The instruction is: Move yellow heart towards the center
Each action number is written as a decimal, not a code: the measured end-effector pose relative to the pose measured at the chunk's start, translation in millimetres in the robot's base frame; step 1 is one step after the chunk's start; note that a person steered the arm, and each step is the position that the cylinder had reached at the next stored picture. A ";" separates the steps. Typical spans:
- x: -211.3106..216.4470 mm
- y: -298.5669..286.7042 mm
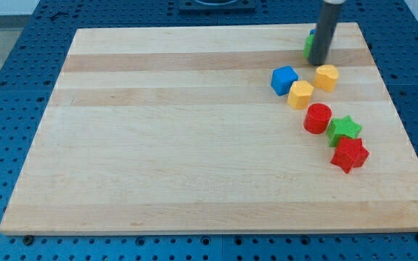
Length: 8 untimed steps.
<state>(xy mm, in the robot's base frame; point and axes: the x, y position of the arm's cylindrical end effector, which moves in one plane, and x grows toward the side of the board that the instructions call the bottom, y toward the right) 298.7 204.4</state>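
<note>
1. My tip [318,63] sits at the yellow heart's [326,77] 11 o'clock, near it; contact unclear.
2. The yellow heart lies at the tabletop's [158,145] 2 o'clock, beside the yellow hexagon [300,94] and blue cube [284,79].
3. There is no hand: the rod only pushes.
4. The tip stands on the heart's far side, so a push from here would send it toward 5 o'clock, not centreward.

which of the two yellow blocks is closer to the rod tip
The yellow heart, at the view's upper right, just below and right of my tip. The other yellow block lies farther down-left, beside the blue block.
</note>
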 end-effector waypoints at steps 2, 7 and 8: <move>-9.1 83.1; 63.5 -1.1; 63.5 -30.6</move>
<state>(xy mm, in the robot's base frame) 362.1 173.7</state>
